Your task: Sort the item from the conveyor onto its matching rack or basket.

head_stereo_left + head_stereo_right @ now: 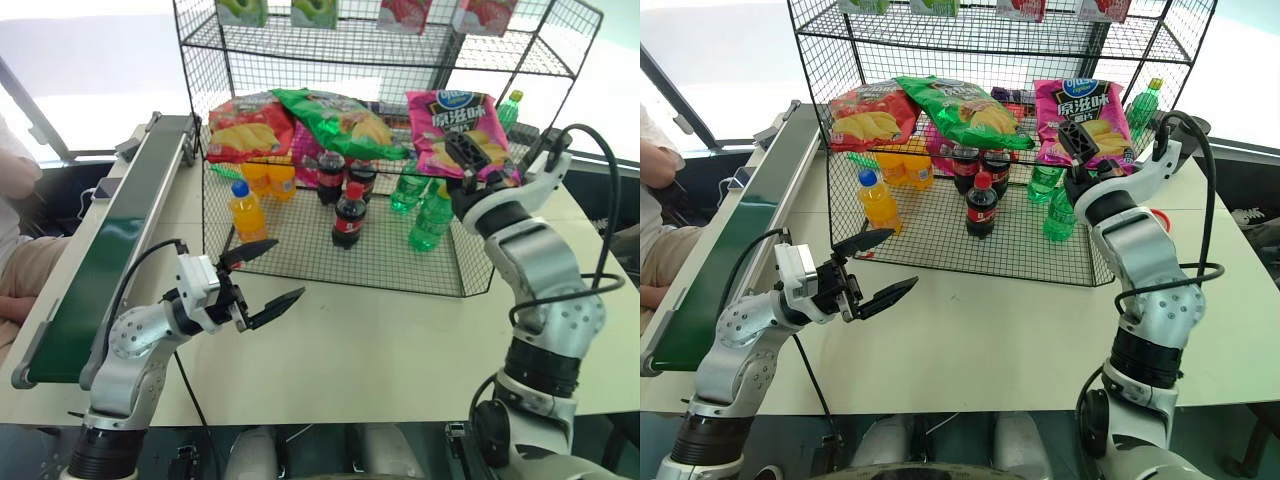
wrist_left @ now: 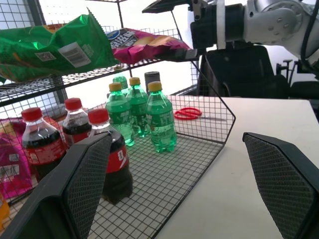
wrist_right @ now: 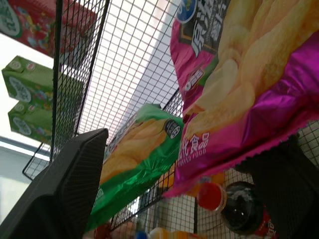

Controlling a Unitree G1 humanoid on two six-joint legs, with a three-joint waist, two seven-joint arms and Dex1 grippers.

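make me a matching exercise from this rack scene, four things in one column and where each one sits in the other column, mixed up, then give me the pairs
Things
1. magenta-pink snack bag
2. red chip bag
3. orange drink bottle
4. green soda bottles

Places
A. bottom tier, toward the conveyor
B. middle shelf, end nearest the right end effector
C. bottom tier, below the magenta-pink bag
D. middle shelf, end nearest the conveyor

Pairs: 1-B, 2-D, 3-A, 4-C
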